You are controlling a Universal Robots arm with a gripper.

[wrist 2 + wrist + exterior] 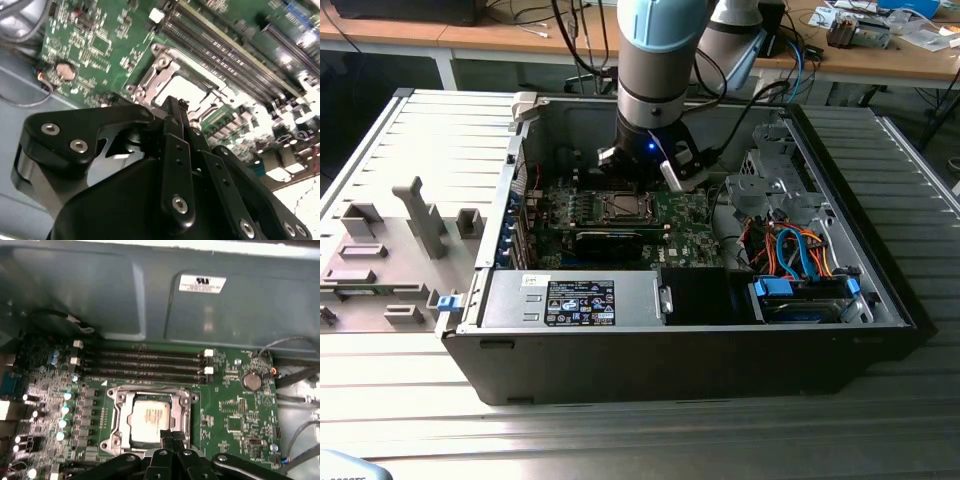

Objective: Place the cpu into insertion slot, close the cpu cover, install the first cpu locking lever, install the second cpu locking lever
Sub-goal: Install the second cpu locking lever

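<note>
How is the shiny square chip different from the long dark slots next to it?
The cpu is one pale, silvery square; the memory slots are several long, thin, dark strips. The cpu sits inside a silvery metal frame, the cpu cover; the memory slots lie bare in a row with white clips at their ends. Both sit on the green motherboard.

One open computer case lies on the bench. Inside it sits one green motherboard. On that board there is one insertion slot, holding one cpu, with one cpu cover framing it. Four long memory slots run side by side along the board's edge nearest the case wall. One round coin battery sits by the board's corner. One arm reaches in, carrying one gripper.
</note>
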